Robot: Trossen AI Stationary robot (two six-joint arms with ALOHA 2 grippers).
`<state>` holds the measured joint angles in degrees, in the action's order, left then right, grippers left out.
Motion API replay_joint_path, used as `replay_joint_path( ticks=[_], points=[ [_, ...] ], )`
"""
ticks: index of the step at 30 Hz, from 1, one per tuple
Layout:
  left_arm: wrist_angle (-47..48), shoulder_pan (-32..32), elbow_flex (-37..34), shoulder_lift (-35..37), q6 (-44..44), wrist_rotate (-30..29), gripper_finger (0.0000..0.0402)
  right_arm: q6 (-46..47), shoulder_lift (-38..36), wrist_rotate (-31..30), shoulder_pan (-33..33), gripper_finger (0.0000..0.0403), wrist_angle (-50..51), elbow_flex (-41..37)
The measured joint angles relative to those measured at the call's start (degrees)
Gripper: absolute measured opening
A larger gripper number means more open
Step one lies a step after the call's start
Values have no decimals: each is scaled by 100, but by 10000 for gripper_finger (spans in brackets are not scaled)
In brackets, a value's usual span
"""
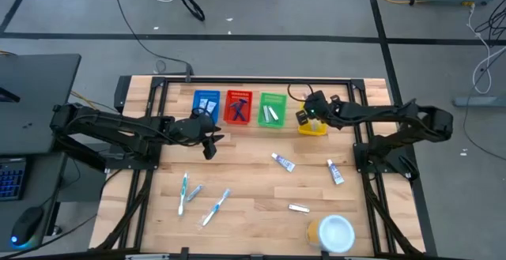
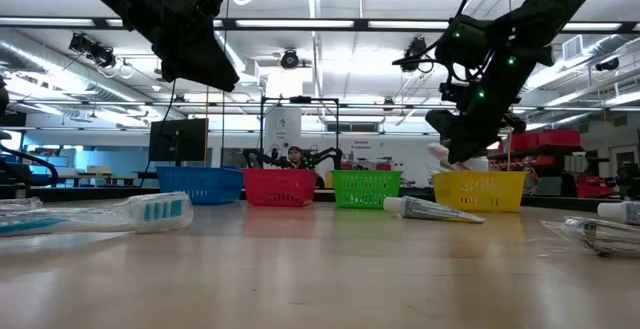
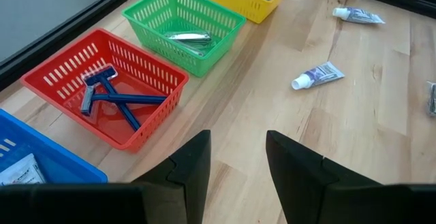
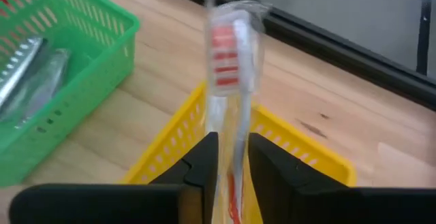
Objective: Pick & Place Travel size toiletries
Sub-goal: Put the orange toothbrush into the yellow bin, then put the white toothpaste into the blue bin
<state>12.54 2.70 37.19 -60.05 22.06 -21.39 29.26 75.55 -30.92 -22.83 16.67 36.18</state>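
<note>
My right gripper (image 1: pixel 311 115) hovers over the yellow basket (image 1: pixel 313 128) at the table's far side, opening to release a clear-wrapped toothbrush (image 4: pixel 228 47) with red-and-white bristles. My left gripper (image 1: pixel 209 143) hangs open above bare wood in front of the blue basket (image 1: pixel 206 104) and red basket (image 1: pixel 238 107), touching nothing. Dark blue razors (image 3: pixel 109 94) lie in the red basket, silvery packets (image 3: pixel 187 38) in the green basket (image 1: pixel 272 110). On the table lie three toothbrushes (image 1: pixel 184 191), (image 1: pixel 195 190), (image 1: pixel 215 207), two tubes (image 1: pixel 283 162), (image 1: pixel 336 172) and a small packet (image 1: pixel 298 208). My right gripper (image 4: pixel 233 149) is letting go of the wrapped toothbrush, its handle (image 4: pixel 231 125) still between the two fingers. The bristle head sticks out beyond the fingertips and the rest of the handle runs back between them. The brush is lifted clear above the yellow basket (image 4: pixel 306 149).
Four baskets stand in a row along the far edge. A round white-and-yellow container (image 1: pixel 333 233) sits near the table's near right corner. Bare wood lies between the baskets and the scattered items. In the low view a tube (image 2: pixel 432 209) lies before the yellow basket (image 2: pixel 480 191).
</note>
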Motion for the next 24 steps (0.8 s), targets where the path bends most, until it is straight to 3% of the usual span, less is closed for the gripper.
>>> replay_joint_path(
  ticks=[7,17,24],
  points=[
    [0,0,0,0,-2,-20,150,-86,-275,594,-39,105,85,2],
    [-2,1,0,-7,7,-22,150,-429,-993,687,-35,108,162,4],
    [-2,0,0,-7,45,-22,150,-492,-1514,2058,-34,108,872,7]
  ],
)
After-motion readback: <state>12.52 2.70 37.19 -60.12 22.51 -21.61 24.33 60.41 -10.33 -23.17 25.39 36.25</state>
